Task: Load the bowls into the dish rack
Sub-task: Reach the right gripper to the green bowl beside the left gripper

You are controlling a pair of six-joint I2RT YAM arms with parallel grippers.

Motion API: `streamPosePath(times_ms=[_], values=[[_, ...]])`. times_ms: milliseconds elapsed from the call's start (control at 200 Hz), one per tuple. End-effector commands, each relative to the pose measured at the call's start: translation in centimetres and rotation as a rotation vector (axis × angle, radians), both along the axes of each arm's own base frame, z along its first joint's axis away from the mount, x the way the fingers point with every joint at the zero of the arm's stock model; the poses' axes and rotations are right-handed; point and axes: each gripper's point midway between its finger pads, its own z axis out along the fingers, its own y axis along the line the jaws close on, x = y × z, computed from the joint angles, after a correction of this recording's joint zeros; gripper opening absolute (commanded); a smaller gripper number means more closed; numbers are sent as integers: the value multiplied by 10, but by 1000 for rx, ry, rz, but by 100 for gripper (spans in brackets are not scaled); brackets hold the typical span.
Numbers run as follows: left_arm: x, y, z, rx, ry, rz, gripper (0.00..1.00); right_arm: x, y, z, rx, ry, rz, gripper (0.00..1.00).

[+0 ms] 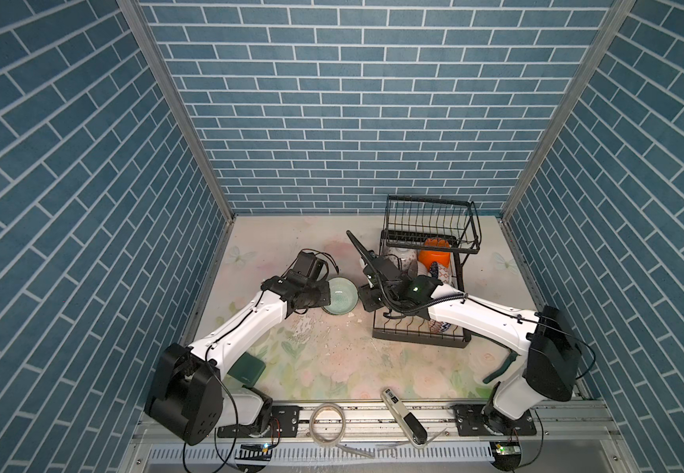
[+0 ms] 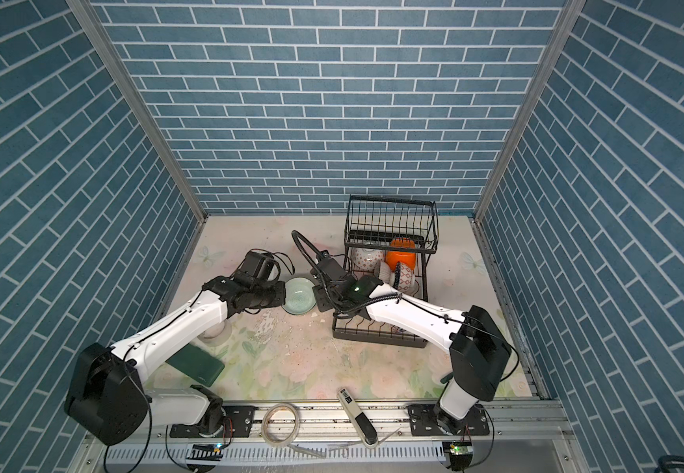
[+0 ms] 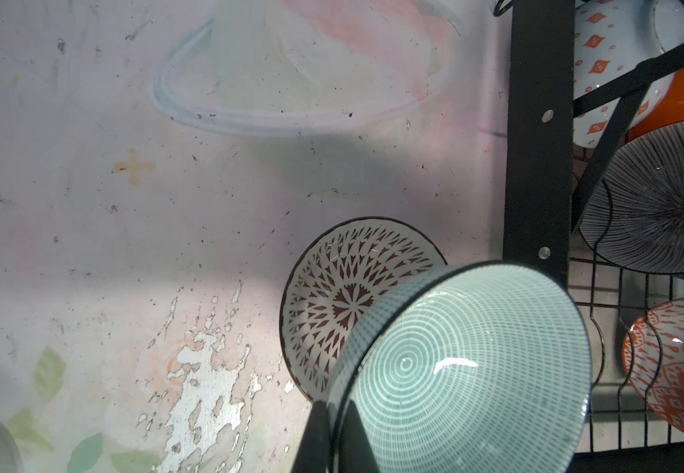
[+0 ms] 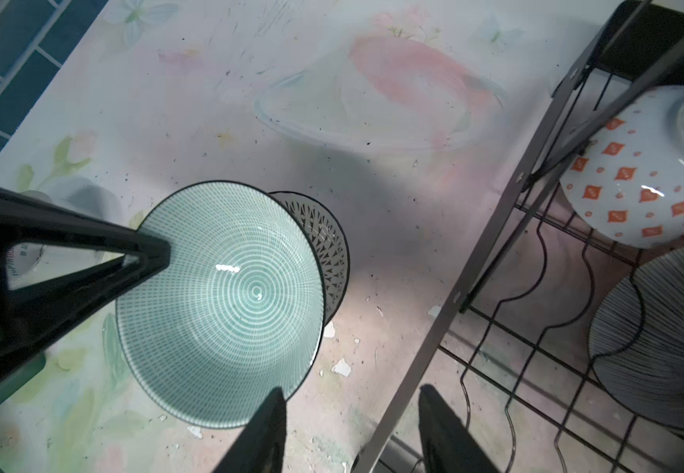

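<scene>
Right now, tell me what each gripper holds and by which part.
The left gripper pinches the pale green bowl by its rim, one finger inside, one outside. The right gripper holds nothing; its jaws stand apart near that bowl's rim.

On my screens a pale green bowl (image 3: 467, 368) carries fine white concentric rings and a dark rim, and a brown-and-white bowl (image 3: 332, 303) shows a lattice of brown diamonds around a flower-like centre. In the black dish rack (image 3: 537, 164) I see a white bowl (image 4: 635, 180) dotted with orange-red diamonds, a plain orange bowl (image 1: 434, 258), a grey bowl (image 3: 668, 204) of thin dark radiating lines and an orange-and-white bowl (image 3: 680, 360) with scale-like marks. The tabletop (image 1: 324, 360) is pastel floral, pink and green; the walls (image 1: 332, 102) are blue brick with white joints.
</scene>
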Motion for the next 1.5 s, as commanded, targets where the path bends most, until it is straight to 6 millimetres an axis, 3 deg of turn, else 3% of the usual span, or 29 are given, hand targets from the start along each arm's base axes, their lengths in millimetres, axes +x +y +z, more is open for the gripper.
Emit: streamPosePath(times_ms=[0, 415, 810, 1145, 1495], values=[[5, -5, 14, -47, -56, -1, 0, 6, 14, 10, 20, 1, -7, 50], [4, -5, 14, -56, -64, -2, 0, 16, 25, -3, -30, 13, -22, 32], [3, -5, 15, -58, -68, 0, 0, 20, 30, -16, -57, 30, -25, 21], [3, -5, 15, -61, -70, -5, 0, 22, 31, -18, -64, 29, -32, 0], [4, -5, 18, -62, -84, -4, 0, 21, 34, -24, -88, 50, -11, 0]])
